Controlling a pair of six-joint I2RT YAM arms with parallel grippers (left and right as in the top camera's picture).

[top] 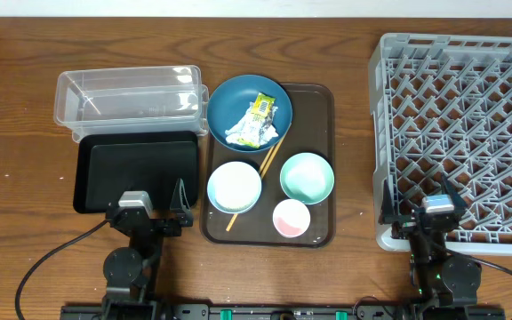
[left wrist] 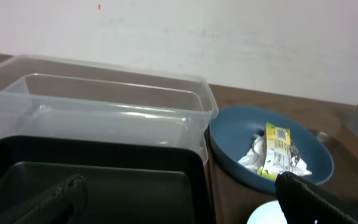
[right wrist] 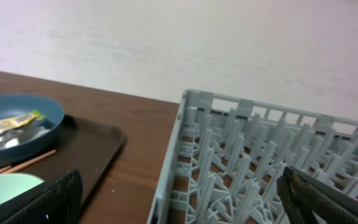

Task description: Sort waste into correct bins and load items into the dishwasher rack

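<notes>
Glossy yellow-green wrapper is lying on crumpled white tissue in the round blue dish, long axis pointing toward the far edge. Thin wooden chopsticks are lying diagonally on the brown tray. Left gripper and right gripper are both sitting spread wide, holding nothing.

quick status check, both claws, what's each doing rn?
Left claw: open, holding nothing.
Right claw: open, holding nothing.
</notes>
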